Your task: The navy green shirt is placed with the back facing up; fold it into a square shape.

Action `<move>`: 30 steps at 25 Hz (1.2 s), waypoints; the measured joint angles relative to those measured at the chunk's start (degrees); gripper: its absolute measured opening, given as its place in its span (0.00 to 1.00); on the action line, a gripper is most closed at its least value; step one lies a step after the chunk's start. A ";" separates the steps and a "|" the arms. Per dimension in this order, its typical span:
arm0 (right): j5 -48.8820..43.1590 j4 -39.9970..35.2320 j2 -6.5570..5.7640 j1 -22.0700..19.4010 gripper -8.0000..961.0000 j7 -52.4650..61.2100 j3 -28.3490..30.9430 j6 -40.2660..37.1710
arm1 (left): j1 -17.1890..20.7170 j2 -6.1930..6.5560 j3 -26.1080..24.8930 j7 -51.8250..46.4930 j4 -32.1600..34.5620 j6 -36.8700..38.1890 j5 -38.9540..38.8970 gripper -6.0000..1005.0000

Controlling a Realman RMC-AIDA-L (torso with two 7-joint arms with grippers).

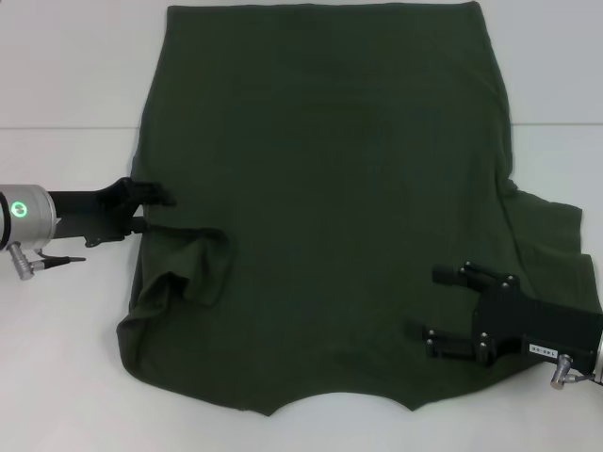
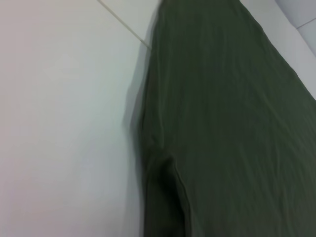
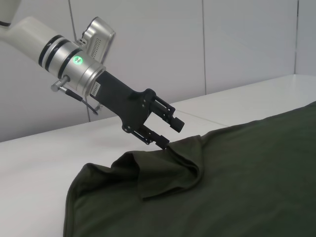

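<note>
Shirt: large dark olive-green cotton shirt (image 1: 330, 207) flat on white counter (image 1: 66, 75), frame centre | left hand (image 1: 155, 209) open at left sleeve | right hand (image 1: 443, 306) open, lower right | risk: sleeve bunches, fold crooked.

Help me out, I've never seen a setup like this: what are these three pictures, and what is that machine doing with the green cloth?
It's a two-armed robot. One picture looks down from its head; the others come from cameras on its wrists. A green shirt lies flat on a white table. The left claw is open at the shirt's left edge, by a sleeve already folded inward. The right claw is open over the shirt's right side. Neither holds anything.
</note>
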 joint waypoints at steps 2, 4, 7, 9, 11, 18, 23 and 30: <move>0.00 0.00 0.00 0.01 0.94 0.01 0.00 0.00 | -0.01 -0.20 0.00 0.00 -0.01 -0.02 -0.20 0.64; 0.00 0.00 0.00 0.02 0.94 0.02 0.00 0.00 | -0.05 -0.38 0.00 -0.01 -0.01 0.12 -0.54 0.64; 0.00 0.00 0.00 0.04 0.94 0.03 0.00 0.00 | -0.35 -0.56 0.00 0.00 -0.01 0.38 -0.64 0.64; 0.00 0.00 0.00 0.06 0.94 0.04 0.00 0.00 | -0.50 -0.58 0.00 0.05 -0.01 0.25 -0.61 0.64; 0.01 0.00 0.01 0.07 0.94 0.05 0.00 0.00 | -0.56 -0.58 0.00 0.07 -0.05 0.00 -0.54 0.64; 0.01 0.00 0.09 0.05 0.94 0.05 0.00 0.00 | -1.17 -0.36 0.00 0.03 -1.58 0.22 0.32 0.63; 0.01 0.00 0.09 -0.02 0.94 0.05 0.00 -0.09 | -0.86 -0.66 0.00 0.05 -1.84 -0.59 0.37 0.63; 0.01 0.00 0.09 0.04 0.93 0.13 0.00 -0.34 | -2.33 -1.45 2.03 0.34 -3.21 -4.31 0.14 0.64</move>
